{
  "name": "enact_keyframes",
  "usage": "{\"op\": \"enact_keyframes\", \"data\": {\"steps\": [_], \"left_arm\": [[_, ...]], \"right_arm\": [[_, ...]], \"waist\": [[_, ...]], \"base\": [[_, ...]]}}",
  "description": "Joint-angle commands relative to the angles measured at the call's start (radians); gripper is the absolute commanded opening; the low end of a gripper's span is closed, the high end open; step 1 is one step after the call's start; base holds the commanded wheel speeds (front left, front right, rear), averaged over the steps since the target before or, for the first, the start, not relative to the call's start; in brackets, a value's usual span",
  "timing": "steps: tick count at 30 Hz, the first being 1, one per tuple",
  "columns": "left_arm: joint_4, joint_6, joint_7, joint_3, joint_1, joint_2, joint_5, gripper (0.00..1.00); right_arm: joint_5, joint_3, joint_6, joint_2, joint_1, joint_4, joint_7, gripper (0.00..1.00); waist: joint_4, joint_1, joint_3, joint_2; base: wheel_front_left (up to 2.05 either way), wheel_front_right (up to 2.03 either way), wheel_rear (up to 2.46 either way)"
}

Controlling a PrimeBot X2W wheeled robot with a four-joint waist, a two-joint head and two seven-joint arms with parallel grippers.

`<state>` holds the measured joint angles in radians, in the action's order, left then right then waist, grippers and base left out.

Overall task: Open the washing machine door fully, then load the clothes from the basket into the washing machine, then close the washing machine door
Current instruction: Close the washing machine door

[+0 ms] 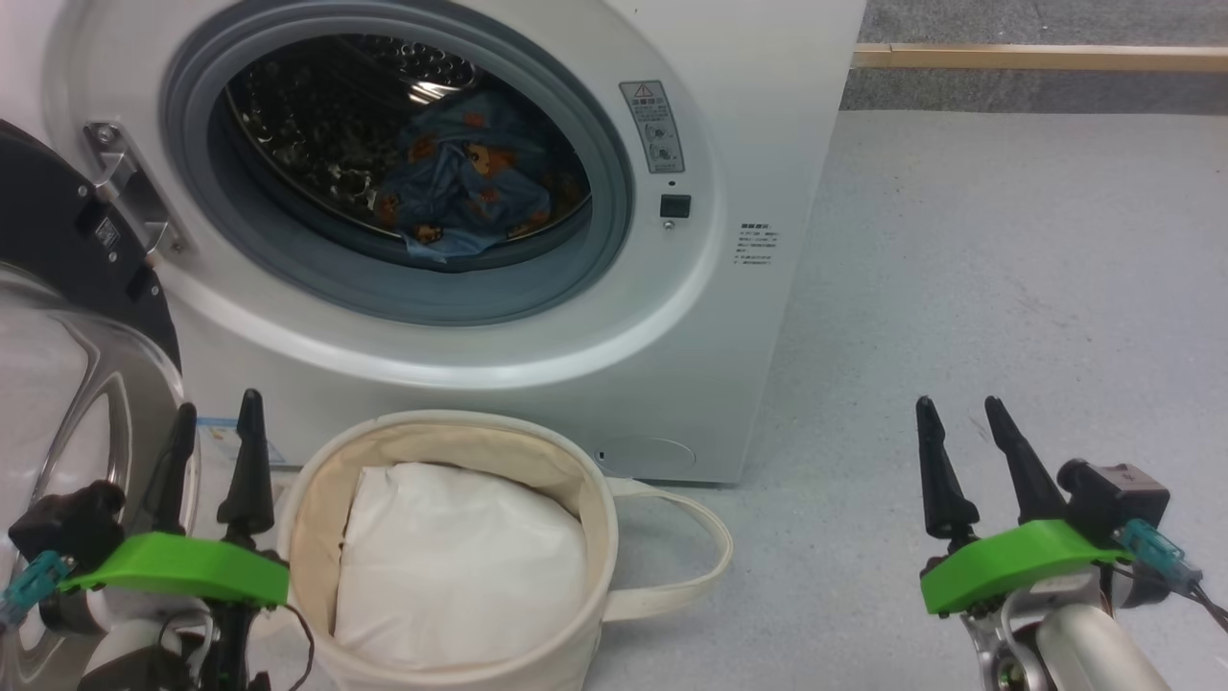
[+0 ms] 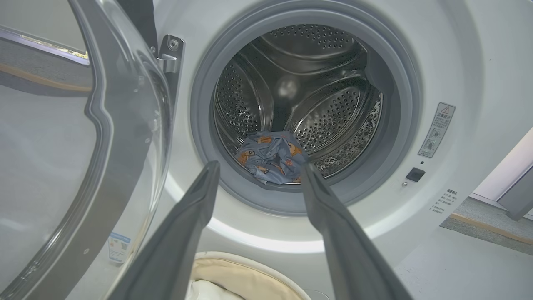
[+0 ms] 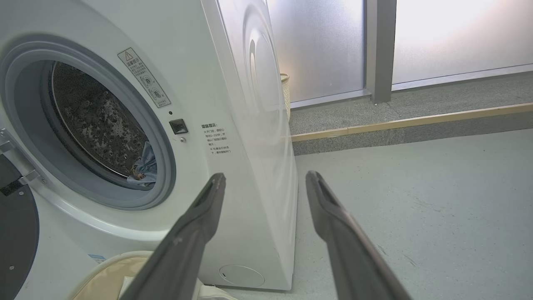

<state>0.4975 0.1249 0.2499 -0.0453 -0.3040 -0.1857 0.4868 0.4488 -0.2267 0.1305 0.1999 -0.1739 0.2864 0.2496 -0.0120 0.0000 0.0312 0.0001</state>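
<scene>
The washing machine door stood swung open at the left of the washing machine, its glass bowl bulging just beside the left gripper. The clothes — blue fabric printed with orange-brown bears — lay bunched at the front of the steel drum, one fold reaching the grey gasket. The basket sat on the floor close before the machine, holding a plain white pillow-like bundle. The left gripper hovered just left of the basket, jaws spread and empty. The right gripper hung well off to the right over bare floor — jaws likewise released, grasping nothing.
</scene>
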Motion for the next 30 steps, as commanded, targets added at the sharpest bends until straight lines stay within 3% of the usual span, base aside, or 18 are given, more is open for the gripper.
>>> {"op": "enact_keyframes", "data": {"steps": [1,13,30], "left_arm": [[-0.032,0.006,0.012,-0.037,-0.025,-0.026,0.004,1.00],[-0.025,0.006,0.012,-0.039,-0.025,-0.023,0.018,1.00],[-0.025,0.006,0.012,-0.032,-0.018,-0.017,0.023,1.00]], "right_arm": [[-0.002,-0.019,0.000,0.013,-0.010,-0.036,0.012,1.00],[0.005,-0.029,0.000,0.014,-0.012,-0.039,0.012,1.00],[0.013,-0.039,0.000,0.012,-0.015,-0.037,0.012,1.00]], "waist": [[0.000,0.0000,0.001,-0.0001],[0.001,0.0000,-0.005,-0.0001],[0.016,0.0000,-0.011,-0.0001]], "base": [[0.00,0.00,0.00],[-0.77,0.50,0.27],[-1.99,1.84,0.15]]}}
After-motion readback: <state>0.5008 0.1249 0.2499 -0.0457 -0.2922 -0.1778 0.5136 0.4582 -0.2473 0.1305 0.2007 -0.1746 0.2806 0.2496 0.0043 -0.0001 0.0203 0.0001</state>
